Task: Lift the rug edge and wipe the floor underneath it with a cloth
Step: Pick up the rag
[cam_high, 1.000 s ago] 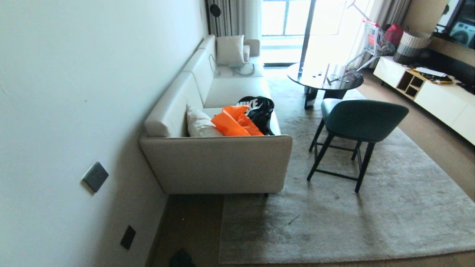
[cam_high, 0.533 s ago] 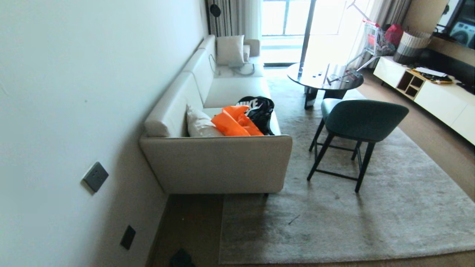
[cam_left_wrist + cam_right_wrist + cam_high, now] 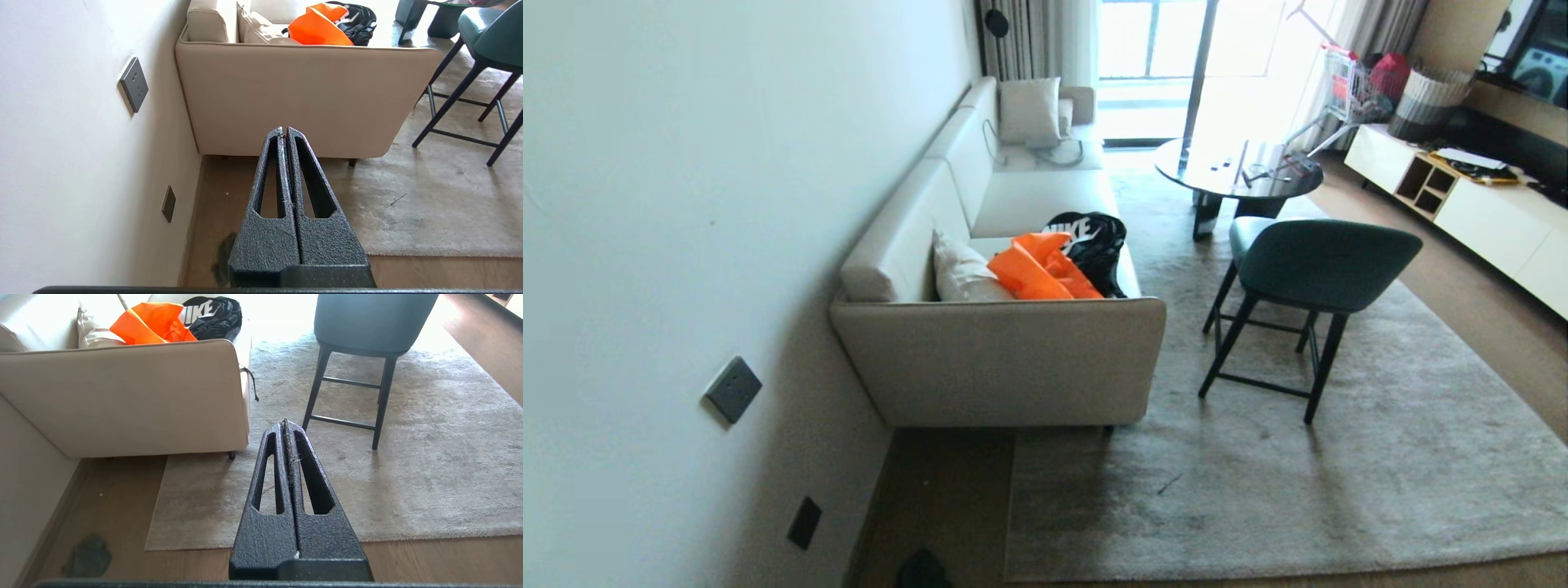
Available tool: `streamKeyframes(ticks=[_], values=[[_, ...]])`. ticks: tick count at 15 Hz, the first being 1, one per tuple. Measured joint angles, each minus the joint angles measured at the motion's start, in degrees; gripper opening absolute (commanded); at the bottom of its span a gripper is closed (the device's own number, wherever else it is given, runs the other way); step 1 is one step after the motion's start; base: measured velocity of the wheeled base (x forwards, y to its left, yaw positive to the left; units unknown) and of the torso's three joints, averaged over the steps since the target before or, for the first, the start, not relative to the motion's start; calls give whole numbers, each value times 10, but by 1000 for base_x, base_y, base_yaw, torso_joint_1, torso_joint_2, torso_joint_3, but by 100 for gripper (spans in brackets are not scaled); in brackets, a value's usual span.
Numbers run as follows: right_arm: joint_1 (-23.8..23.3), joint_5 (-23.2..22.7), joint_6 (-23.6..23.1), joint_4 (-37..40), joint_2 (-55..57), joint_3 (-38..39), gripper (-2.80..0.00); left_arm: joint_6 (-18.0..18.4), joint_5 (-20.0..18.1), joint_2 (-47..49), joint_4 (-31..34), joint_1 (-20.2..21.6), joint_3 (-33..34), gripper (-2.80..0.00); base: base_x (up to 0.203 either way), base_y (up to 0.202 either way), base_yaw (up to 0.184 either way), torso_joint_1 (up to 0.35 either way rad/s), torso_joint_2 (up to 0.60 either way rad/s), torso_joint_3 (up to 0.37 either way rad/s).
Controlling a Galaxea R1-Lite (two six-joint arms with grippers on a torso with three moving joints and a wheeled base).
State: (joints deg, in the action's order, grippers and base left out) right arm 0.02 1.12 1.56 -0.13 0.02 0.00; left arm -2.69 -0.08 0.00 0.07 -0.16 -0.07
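Observation:
The large light-grey rug (image 3: 1258,490) lies flat on the brown wood floor (image 3: 947,498). The rug edge (image 3: 1176,570) runs along the near side to a corner (image 3: 1010,574) by the sofa. The cloth (image 3: 923,569), a small dark grey lump, lies on the floor by the wall, left of that corner. It also shows in the right wrist view (image 3: 87,556). My left gripper (image 3: 284,130) is shut and empty, high above the floor. My right gripper (image 3: 286,424) is shut above the rug edge (image 3: 188,545), with a few loose fibres caught between its fingers. Neither arm shows in the head view.
A beige sofa (image 3: 1005,359) stands against the wall (image 3: 645,245), its end over the rug's far left, with an orange bag (image 3: 1041,269) on it. A dark green chair (image 3: 1307,269) and a round black table (image 3: 1233,171) stand on the rug. Wall sockets (image 3: 733,389) sit low.

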Motion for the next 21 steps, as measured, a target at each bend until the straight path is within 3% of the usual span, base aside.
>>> streamKeyframes(ticks=[21], values=[[0, 0, 0, 0, 0, 0, -280, 0, 0, 0, 0, 0, 0, -280, 0, 0, 0, 0, 0, 0]])
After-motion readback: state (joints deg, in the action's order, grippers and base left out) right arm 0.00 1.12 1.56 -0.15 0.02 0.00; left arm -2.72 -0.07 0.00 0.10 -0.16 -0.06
